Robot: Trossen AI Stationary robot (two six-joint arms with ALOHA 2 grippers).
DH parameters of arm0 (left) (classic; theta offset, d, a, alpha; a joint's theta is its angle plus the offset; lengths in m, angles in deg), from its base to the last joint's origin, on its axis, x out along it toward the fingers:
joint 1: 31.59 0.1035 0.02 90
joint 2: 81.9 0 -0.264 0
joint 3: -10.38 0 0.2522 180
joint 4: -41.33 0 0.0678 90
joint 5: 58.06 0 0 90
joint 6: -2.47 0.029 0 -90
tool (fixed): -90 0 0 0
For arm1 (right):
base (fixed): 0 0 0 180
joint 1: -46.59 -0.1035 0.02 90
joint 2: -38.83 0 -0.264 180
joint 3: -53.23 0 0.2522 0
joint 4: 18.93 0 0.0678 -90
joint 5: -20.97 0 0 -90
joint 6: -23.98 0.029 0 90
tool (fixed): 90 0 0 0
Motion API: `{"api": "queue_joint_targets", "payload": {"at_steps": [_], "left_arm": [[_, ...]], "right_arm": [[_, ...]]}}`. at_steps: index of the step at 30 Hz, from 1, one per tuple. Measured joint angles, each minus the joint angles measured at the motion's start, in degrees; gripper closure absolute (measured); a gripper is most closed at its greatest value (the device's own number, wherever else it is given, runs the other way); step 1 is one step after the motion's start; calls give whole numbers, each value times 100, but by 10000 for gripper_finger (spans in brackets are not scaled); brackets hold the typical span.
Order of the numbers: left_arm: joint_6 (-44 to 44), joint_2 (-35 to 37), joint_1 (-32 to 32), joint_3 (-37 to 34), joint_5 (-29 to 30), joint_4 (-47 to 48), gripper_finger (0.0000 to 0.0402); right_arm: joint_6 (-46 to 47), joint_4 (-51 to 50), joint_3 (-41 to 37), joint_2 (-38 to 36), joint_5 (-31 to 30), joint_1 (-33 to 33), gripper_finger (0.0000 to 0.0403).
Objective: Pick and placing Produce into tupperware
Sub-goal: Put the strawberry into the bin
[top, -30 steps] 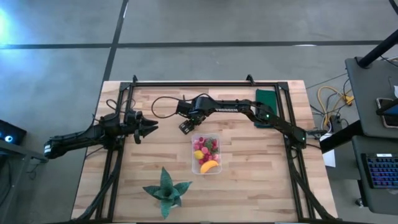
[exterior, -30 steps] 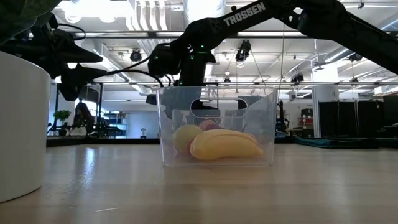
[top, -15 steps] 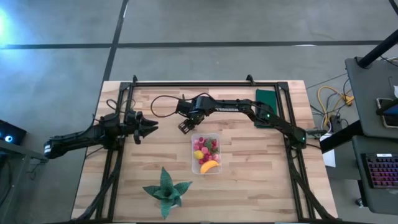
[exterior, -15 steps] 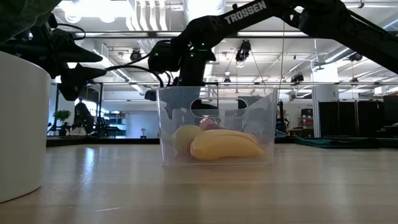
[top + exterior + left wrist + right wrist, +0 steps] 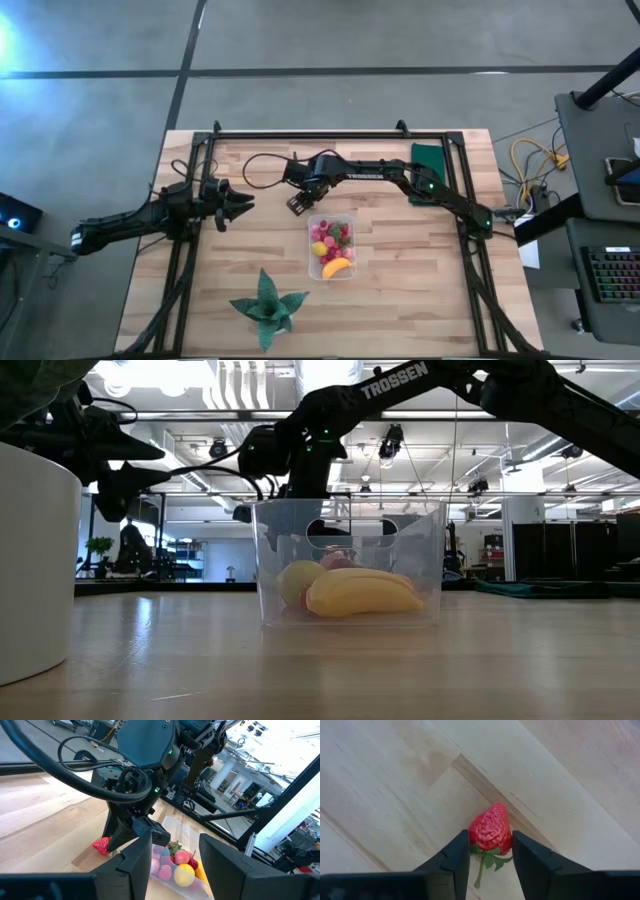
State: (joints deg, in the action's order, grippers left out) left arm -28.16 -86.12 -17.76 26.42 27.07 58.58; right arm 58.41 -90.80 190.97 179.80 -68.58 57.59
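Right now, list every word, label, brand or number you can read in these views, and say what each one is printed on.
"TROSSEN": white capitals on the right arm's upper link, in the low view.
The same lettering on that arm in the high view is too small to read.
Nothing legible on the tupperware, the strawberry or the table.

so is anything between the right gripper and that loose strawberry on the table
Nothing visible. The right gripper is open, its fingers either side of the strawberry on the wooden table. The tupperware sits just beside it, with nothing between.
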Motion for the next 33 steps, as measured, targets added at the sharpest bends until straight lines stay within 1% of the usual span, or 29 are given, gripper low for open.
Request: {"api": "queue_joint_targets", "payload": {"at_steps": [4,10,17,21,25,29,33], "left_arm": [[0,-1,0,0,2,0,251],[-5,1,0,0,2,2,251],[-44,2,4,0,7,0,251],[-45,0,4,0,22,0,251],[-47,2,4,0,23,0,251],[-48,2,4,0,22,-2,251],[-48,2,4,0,20,-4,251]], "right_arm": [[-39,4,13,0,-2,25,284],[-43,-26,153,-6,-9,123,277],[-150,-478,348,-356,-13,248,278],[-387,-1356,518,-694,-11,240,274],[-501,-2128,579,-1215,-23,70,273],[-459,-2439,544,-1736,14,-202,277],[-145,-2482,464,-2124,325,-487,278]]}}
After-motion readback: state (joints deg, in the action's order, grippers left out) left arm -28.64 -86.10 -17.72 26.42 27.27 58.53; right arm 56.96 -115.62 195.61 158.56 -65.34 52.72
